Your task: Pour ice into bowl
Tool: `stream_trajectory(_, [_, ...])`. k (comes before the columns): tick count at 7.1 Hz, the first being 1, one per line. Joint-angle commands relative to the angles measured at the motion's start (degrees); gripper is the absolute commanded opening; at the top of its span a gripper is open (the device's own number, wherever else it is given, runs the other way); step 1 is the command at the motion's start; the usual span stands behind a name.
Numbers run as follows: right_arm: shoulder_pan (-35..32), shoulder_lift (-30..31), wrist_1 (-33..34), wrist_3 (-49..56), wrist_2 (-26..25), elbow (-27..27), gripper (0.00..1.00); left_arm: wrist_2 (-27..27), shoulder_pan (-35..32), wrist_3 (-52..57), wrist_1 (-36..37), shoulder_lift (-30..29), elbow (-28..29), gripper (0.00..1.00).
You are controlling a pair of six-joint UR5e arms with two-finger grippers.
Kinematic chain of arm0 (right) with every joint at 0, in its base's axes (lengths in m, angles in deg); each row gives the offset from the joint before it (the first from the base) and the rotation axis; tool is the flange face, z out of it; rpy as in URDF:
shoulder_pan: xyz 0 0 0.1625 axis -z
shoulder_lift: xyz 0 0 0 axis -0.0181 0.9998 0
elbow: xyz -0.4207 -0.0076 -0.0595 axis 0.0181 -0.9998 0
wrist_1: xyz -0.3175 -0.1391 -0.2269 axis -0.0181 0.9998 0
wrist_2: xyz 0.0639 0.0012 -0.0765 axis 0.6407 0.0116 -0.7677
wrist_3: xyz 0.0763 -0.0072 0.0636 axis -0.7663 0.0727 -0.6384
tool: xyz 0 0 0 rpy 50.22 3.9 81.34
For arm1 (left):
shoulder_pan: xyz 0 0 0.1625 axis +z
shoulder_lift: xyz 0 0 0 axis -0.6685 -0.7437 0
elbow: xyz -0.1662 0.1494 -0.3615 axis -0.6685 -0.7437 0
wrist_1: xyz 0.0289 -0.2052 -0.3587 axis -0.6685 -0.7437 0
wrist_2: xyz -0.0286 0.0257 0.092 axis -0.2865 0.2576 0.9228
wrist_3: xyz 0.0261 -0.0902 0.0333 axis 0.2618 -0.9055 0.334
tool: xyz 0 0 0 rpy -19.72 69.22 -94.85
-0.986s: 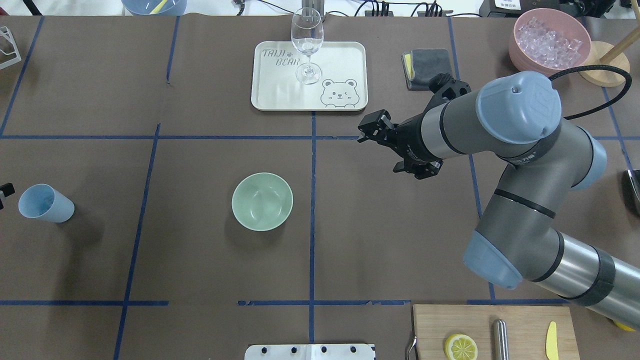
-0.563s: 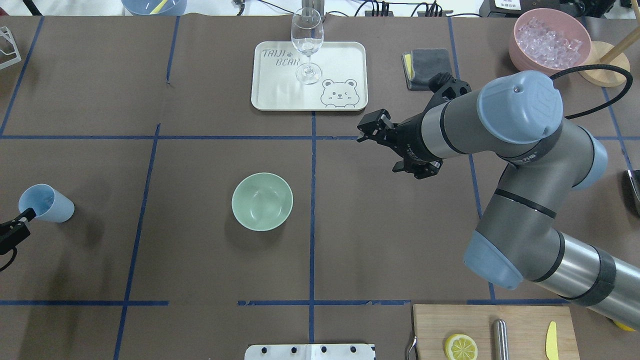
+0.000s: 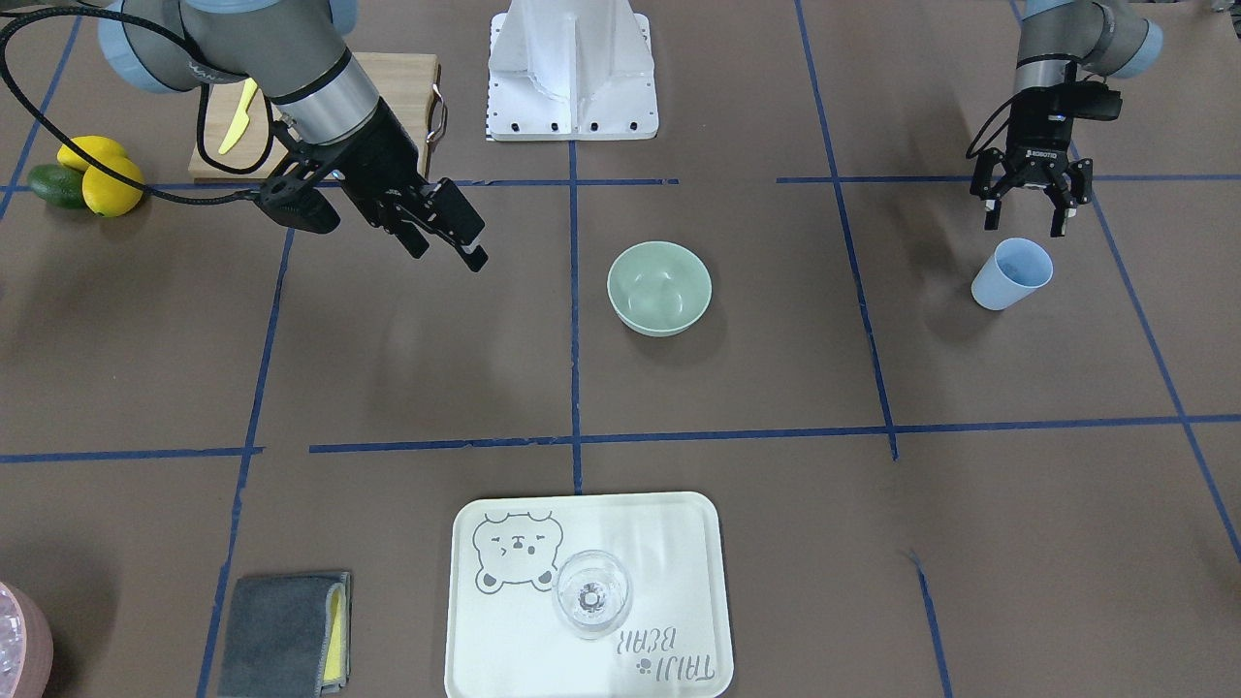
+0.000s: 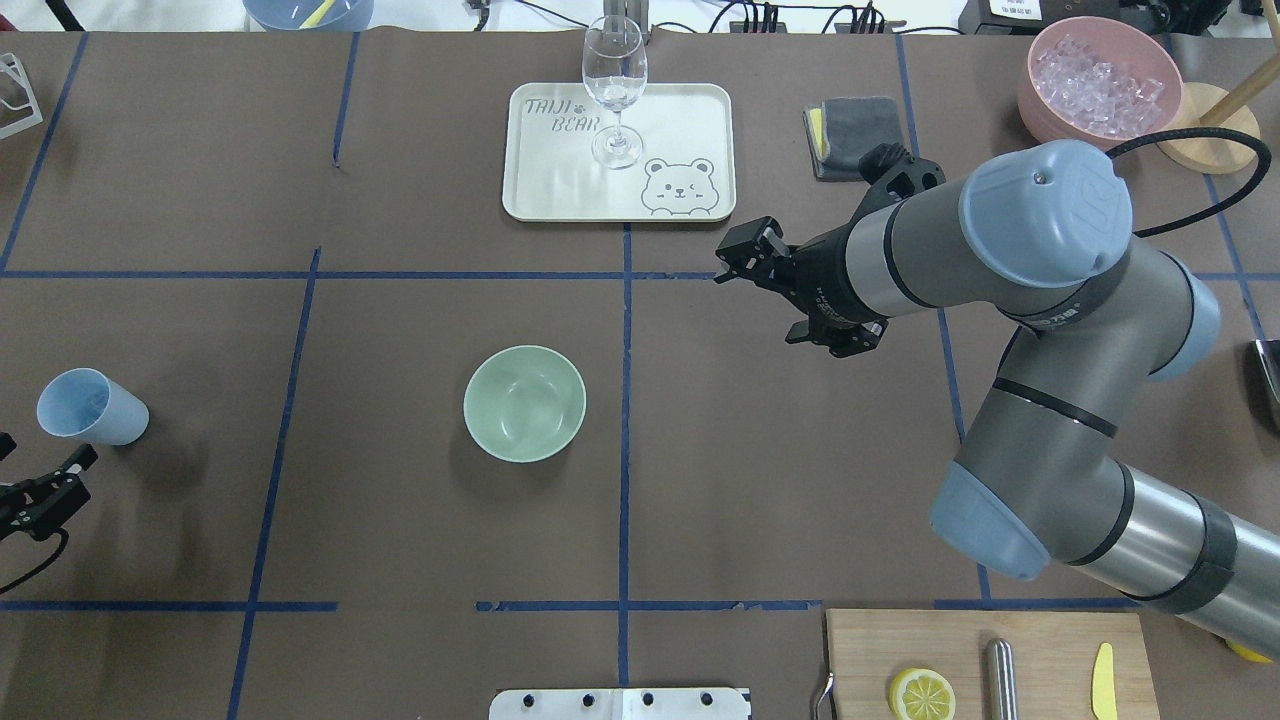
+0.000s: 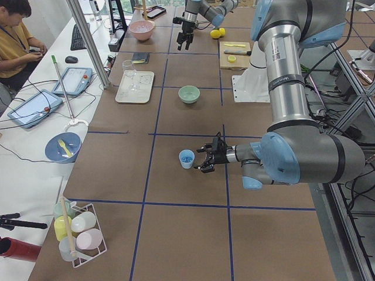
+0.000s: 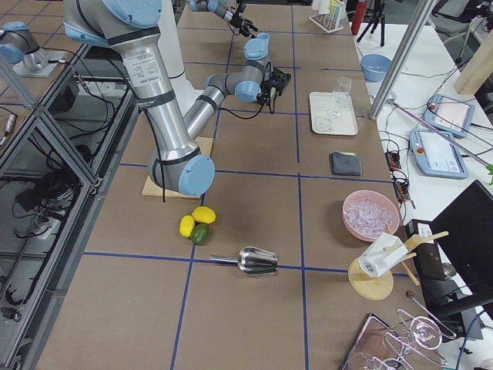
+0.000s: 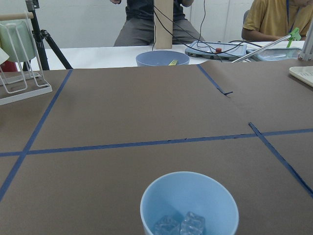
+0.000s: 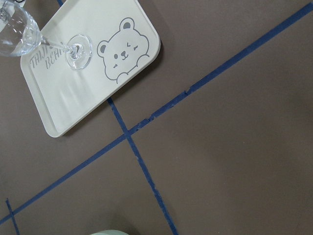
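At the far left edge of the overhead view, low in the frame, the left gripper (image 3: 1024,227) is seen just over the desk (image 4: 400,560). Its fingers are spread apart and nothing is held between them. Just above it in that frame a blue cup (image 4: 92,406) is stood on the desk, near the fingertips but not touched by them. The ice (image 7: 180,225) is found at the bottom of this cup, where a couple of clear cubes are shown by the left wrist view.

Further right, slightly left of the frame's centre, the bowl (image 4: 524,403) is set upright on the desk, well apart from the cup. At the upper centre a white tray (image 4: 560,180) printed with a bear is laid flat, and a wine glass (image 4: 614,90) is stood on its middle.

Right of centre, below the tray's lower right corner, the right gripper (image 4: 740,258) is held above the desk. Its fingers are parted and nothing is gripped. A folded grey cloth (image 4: 855,135) is laid to its upper right. In the upper right corner a pink container (image 4: 1032,98) is seen heaped with clear cubes. At the lower right a wooden board (image 4: 1040,640) is placed, with a lemon half (image 4: 921,694) on it.
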Motion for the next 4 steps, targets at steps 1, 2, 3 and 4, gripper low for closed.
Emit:
stream_trajectory(1, [-0.09,0.32,-0.04,0.00,-0.04,0.15,1.00,4.82,0.82,-0.26,0.02,-3.41,3.62,0.99])
stream_trajectory(2, [-0.09,0.40,-0.13,0.00,0.05,0.24,1.00,7.54,0.82,0.09,0.01,-6.12,5.89,0.99])
stream_trajectory(3, [-0.18,0.41,-0.04,0.26,-0.04,0.15,1.00,8.70,0.73,0.45,-0.07,-8.41,8.09,0.98])
stream_trajectory(4, [-0.18,0.49,-0.04,1.22,-0.04,0.15,1.00,8.62,0.47,0.36,0.01,-8.26,8.38,0.96])
